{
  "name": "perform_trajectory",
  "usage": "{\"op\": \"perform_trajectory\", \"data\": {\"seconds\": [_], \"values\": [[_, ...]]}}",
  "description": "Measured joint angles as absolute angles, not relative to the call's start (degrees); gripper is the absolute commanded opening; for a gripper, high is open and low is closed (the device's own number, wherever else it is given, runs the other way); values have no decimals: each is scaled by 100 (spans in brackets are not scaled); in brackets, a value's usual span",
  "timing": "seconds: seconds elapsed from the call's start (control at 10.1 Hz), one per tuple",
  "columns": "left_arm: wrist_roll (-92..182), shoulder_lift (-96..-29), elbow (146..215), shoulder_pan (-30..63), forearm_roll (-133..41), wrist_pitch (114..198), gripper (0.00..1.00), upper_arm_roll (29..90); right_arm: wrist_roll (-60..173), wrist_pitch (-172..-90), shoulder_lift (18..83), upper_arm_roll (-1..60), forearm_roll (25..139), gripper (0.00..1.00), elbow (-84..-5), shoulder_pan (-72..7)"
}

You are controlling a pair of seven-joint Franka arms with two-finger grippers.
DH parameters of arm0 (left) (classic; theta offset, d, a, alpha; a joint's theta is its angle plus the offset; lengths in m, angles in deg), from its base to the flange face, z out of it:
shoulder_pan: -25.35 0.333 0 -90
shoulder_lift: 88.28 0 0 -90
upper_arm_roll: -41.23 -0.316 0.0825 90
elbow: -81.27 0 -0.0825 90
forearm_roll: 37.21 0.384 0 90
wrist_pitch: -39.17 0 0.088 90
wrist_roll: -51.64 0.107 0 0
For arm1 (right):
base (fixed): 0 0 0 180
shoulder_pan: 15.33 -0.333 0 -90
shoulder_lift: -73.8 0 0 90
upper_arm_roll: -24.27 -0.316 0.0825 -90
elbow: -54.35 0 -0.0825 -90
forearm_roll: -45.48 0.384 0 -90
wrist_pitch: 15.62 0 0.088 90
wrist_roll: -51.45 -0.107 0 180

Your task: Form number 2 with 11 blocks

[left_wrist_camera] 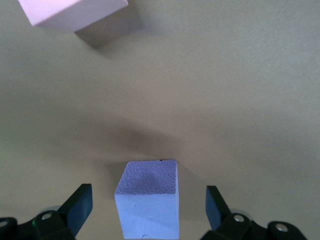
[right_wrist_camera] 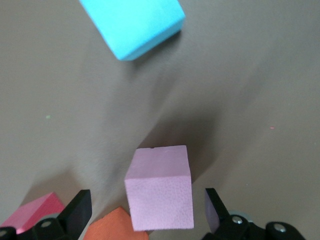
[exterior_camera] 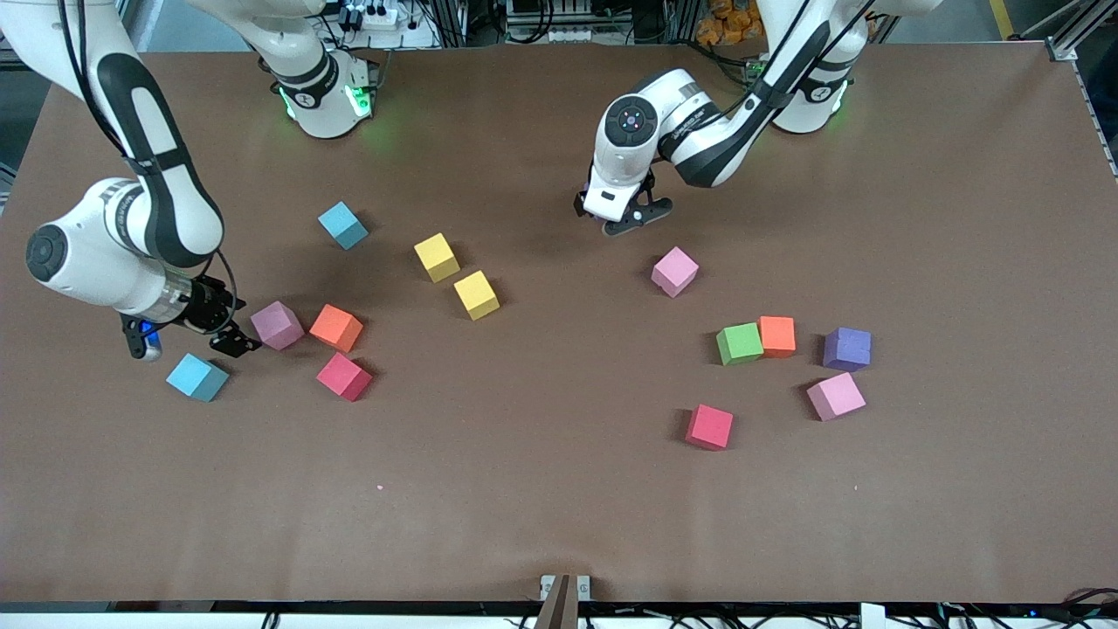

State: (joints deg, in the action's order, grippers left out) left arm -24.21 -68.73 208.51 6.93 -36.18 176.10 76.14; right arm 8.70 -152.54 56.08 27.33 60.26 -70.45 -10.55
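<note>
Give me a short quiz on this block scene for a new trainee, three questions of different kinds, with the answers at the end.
1. True or false: the left gripper and the right gripper are both open.
2. In the right wrist view, which cube shows between the right gripper's fingers? A teal, B pink, C green.
3. How many yellow cubes lie in the front view?
Key: 1 true. 2 B, the pink cube. 3 two.
</note>
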Motion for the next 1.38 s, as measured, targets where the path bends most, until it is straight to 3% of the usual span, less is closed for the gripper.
{"op": "perform_trajectory", "data": {"seconds": [0.59, 0.69, 0.79, 0.89, 0.99, 1.09, 1.38], "values": [[-2439, -6600, 21123, 527, -3618, 18108, 100, 7615, 332, -15453, 5141, 2711, 6029, 100, -7036, -1499], [-2441, -6545, 21135, 501, -3618, 18130, 96, 7615, 331, -15454, 5104, 2711, 6029, 100, -7036, -1529], [-2441, -6487, 21143, 481, -3618, 18142, 73, 7615, 331, -15454, 5081, 2717, 6027, 100, -7036, -1530], [-2404, -6427, 21144, 453, -3607, 18163, 36, 7615, 331, -15454, 5073, 2737, 6014, 100, -7036, -1524], [-2307, -6378, 21144, 417, -3603, 18212, 13, 7616, 332, -15451, 5069, 2789, 6012, 100, -7036, -1512], [-2079, -6362, 21142, 403, -3600, 18267, 3, 7616, 333, -15432, 5060, 2903, 6010, 100, -7039, -1501], [-1085, -6361, 21058, 388, -3600, 18329, 0, 7593, 345, -15383, 4934, 3003, 6004, 100, -7047, -1543]]}}
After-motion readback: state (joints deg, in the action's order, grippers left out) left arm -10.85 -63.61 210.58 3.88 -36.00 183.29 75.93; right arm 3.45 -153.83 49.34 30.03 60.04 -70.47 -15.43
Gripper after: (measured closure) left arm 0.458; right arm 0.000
